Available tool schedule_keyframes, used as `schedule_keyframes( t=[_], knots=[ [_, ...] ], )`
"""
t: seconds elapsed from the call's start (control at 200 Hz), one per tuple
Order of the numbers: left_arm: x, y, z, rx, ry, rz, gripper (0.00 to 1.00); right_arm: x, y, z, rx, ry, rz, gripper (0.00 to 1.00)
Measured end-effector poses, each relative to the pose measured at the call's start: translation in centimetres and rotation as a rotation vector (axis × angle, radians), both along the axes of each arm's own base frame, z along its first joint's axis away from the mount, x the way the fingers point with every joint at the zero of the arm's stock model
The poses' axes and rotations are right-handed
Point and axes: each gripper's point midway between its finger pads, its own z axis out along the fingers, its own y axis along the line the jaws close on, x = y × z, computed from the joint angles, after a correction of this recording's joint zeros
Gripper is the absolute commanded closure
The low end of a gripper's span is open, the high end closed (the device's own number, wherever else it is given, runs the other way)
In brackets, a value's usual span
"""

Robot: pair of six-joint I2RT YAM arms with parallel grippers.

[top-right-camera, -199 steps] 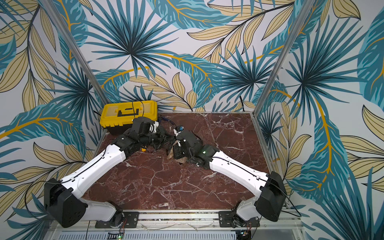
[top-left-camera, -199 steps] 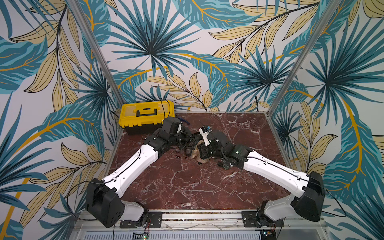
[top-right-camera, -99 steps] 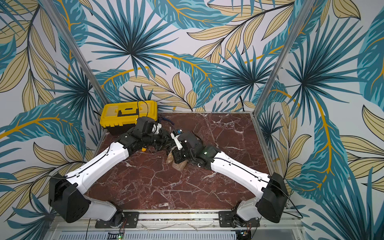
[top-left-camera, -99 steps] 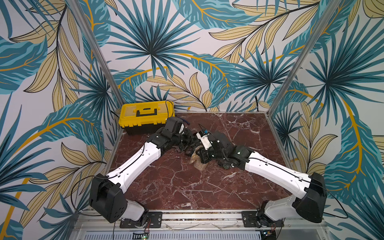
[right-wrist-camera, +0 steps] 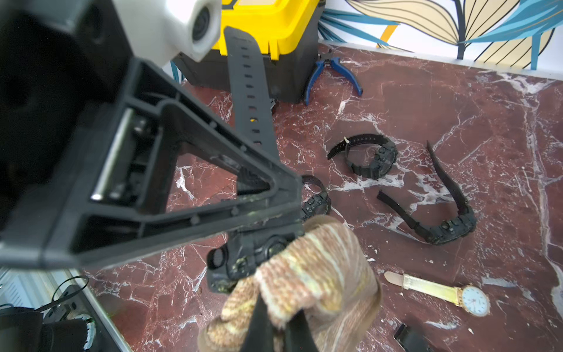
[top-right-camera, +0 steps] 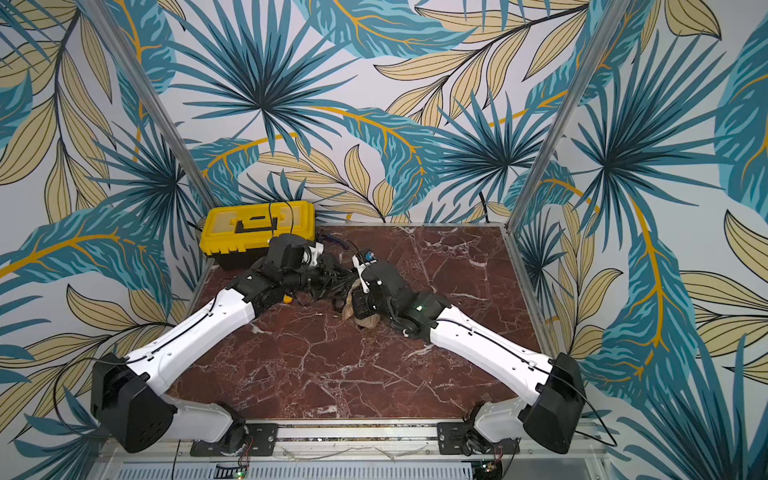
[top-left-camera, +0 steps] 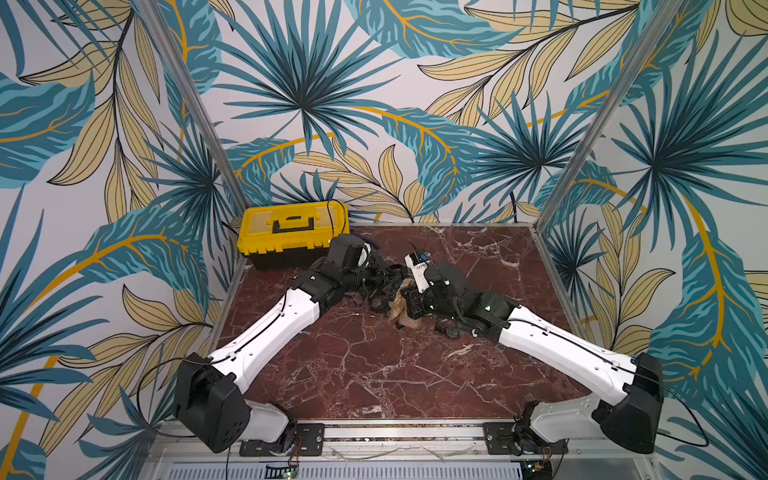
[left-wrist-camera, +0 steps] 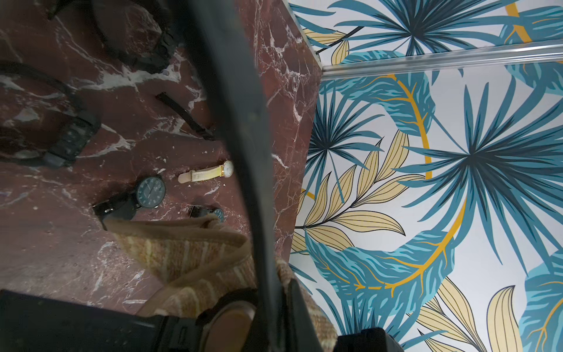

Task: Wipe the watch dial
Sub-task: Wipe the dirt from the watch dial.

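Where top views blur, wrist views show left gripper (right-wrist-camera: 283, 225) clamping watch (right-wrist-camera: 240, 265), right gripper (right-wrist-camera: 278, 330) pinching cloth (right-wrist-camera: 320, 265).

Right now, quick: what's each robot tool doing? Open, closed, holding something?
Left tool: closed, holding the black watch.
Right tool: closed, holding the striped cloth.

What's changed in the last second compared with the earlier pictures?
Very little. The right gripper, shut on the cloth, slid slightly toward the front of the table and back again. This looks like a small rubbing stroke against the black watch held in the shut left gripper. Nothing was grasped or released. The yellow toolbox stayed put.
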Motion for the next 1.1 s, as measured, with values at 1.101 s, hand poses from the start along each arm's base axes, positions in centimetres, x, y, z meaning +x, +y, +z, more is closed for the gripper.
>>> schedule_keyframes(
  t=[1.101],
  knots=[
    [-0.1, -0.4, 0.3, -0.004, -0.021, -0.015, 1.00, 0.3, -0.9, 0.1, 0.074, 0.038, 0.005, 1.00]
  ],
)
